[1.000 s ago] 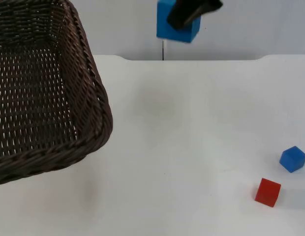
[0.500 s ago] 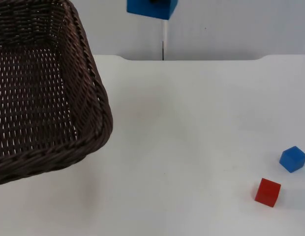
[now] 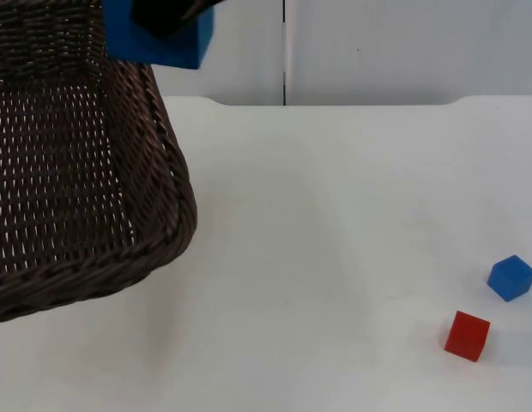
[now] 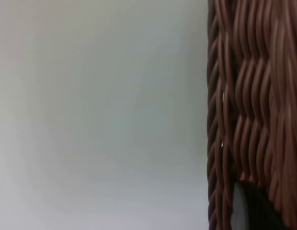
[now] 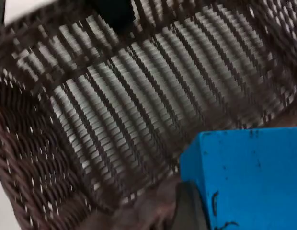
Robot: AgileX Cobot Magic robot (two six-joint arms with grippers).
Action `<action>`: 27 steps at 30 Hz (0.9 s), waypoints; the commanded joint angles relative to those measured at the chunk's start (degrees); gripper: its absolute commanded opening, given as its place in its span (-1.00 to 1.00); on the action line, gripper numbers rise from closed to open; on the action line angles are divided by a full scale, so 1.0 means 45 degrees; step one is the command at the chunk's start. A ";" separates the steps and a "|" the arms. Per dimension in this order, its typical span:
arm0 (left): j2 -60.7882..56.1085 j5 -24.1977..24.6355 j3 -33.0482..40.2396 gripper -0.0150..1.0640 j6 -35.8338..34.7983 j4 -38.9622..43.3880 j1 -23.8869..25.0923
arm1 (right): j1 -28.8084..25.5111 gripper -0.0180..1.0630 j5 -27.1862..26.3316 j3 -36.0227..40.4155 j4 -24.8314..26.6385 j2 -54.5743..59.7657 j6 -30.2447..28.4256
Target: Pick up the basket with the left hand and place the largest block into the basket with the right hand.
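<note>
The right gripper (image 3: 167, 13) pinches the large blue block (image 3: 159, 39) above the far right rim of the dark wicker basket (image 3: 167, 163), which hangs raised over the left side of the white table (image 3: 335, 215). In the right wrist view the block (image 5: 249, 177) sits over the basket's open weave floor (image 5: 139, 96), near one wall. In the left wrist view the left gripper (image 4: 254, 211) lies against the woven rim (image 4: 254, 96); whether its fingers press together on it cannot be told from these pictures.

To do the drop well, the block should probably travel further left, toward the middle of the basket (it looks to be barely past the rim), and come lower before release, so it neither clips the edge nor bounces out. The basket should be kept level meanwhile. A small blue cube (image 3: 511, 277) and a red cube (image 3: 467, 335) lie at the near right of the table, well apart from the basket.
</note>
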 commanded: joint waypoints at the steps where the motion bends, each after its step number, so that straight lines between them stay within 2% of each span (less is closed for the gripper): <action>1: -0.0130 -0.0055 0.0017 -0.98 -0.0050 -0.0472 0.0036 | 0.0282 -0.97 -0.0922 -0.0012 0.0041 -0.0203 0.0009; 10: -0.0130 -0.0032 0.0017 -0.98 -0.0050 -0.0472 0.0036 | 0.0562 -0.97 -0.3054 -0.0012 0.0258 0.0382 0.0069; 14: -0.0130 -0.0032 0.0017 -0.98 -0.0050 -0.0472 0.0036 | 0.0788 -0.97 -0.3587 -0.0124 0.0319 0.0943 0.0147; 27: -0.0130 -0.0029 0.0017 -0.98 -0.0050 -0.0543 0.0036 | 0.0974 -0.97 -0.3280 -0.3323 0.0258 0.3983 0.1676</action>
